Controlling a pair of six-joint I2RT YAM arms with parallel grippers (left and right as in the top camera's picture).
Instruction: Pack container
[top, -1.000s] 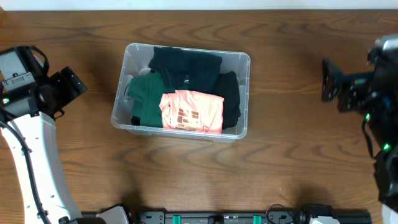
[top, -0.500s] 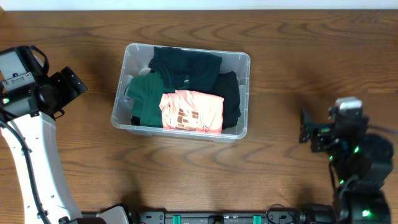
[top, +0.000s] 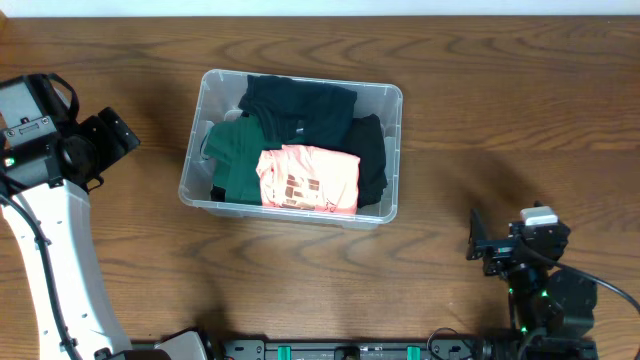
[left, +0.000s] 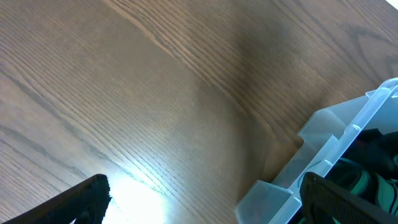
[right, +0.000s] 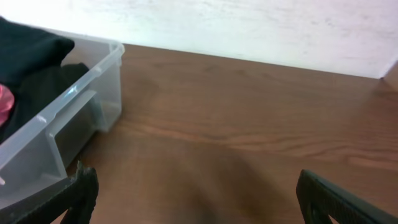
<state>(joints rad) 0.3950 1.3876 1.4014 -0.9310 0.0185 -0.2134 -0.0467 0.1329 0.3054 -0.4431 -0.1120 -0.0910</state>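
Observation:
The clear plastic container (top: 390, 100) sits at the middle of the table. It holds a folded pink garment (top: 308, 180), a green garment (top: 232, 150) and black garments (top: 300, 105). Its corner shows in the left wrist view (left: 323, 134) and its side in the right wrist view (right: 68, 102). My left gripper (top: 118, 140) is open and empty, left of the container. My right gripper (top: 478, 245) is open and empty, low at the front right, pointing toward the table's far edge.
The wooden table (top: 480, 110) surrounds the container. A black rail with green clips (top: 350, 350) runs along the front edge. A pale wall (right: 249, 25) lies beyond the table's far edge.
My right arm has drawn back from the right side to the front right corner and dropped low. The left arm and the container's contents have not moved.

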